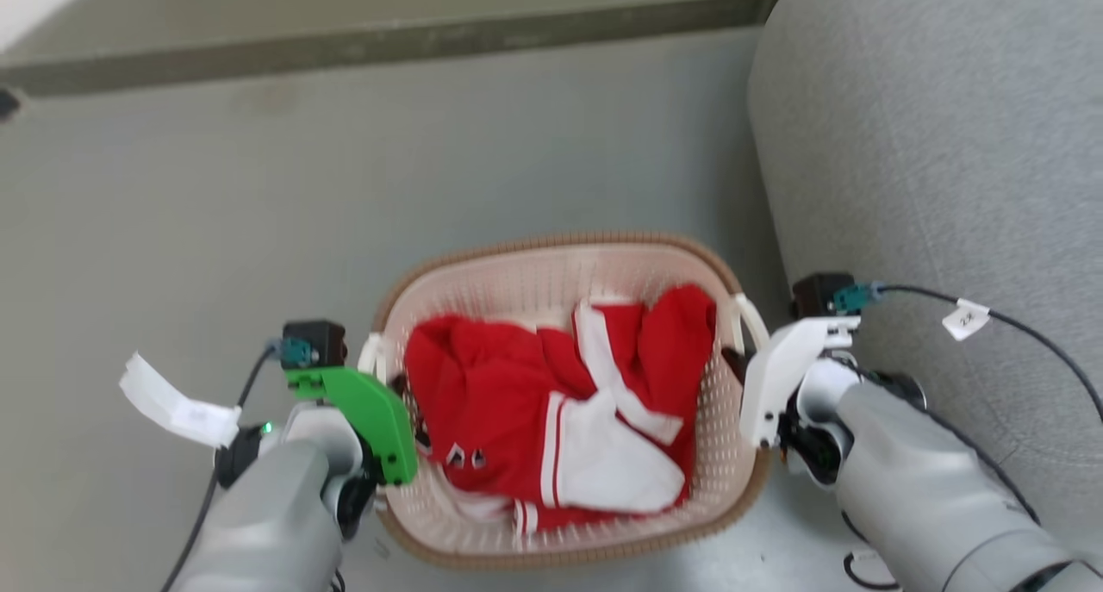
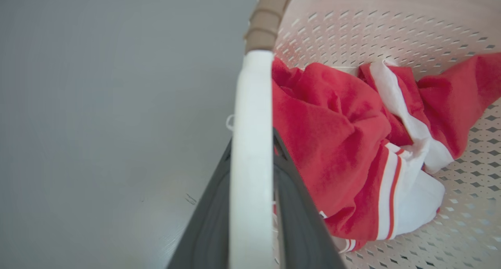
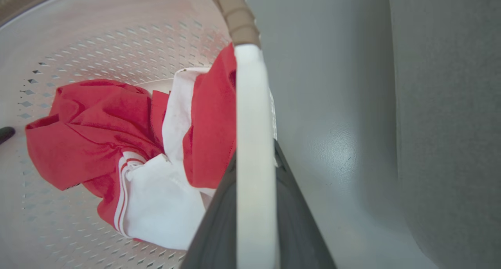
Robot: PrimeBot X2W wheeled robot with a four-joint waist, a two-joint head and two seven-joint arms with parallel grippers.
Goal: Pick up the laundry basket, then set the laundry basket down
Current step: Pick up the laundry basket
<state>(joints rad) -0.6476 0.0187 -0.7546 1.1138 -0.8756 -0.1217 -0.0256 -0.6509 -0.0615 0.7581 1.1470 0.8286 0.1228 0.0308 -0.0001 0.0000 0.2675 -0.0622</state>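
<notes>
The basket [image 1: 551, 273] gripped at both sides, beside a grey couch [image 1: 931, 144].
The left pincer [image 2: 253, 143] pinches the left handle [image 2: 252, 96], the right pincer [image 3: 255, 153] the right handle [image 3: 250, 96], each handle between dark fingers [image 2: 301, 214]. Red-and-white clothes [image 1: 517, 402] lie inside. Whether the basket touches the floor [image 1: 215, 213] cannot be told.

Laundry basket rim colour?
Brown, woven-look; the laundry basket rim shows best in head view.

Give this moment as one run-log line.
left gripper: shut on left handle | right gripper: shut on right handle | laundry basket: red-and-white clothing inside | lifted: cannot tell
</notes>
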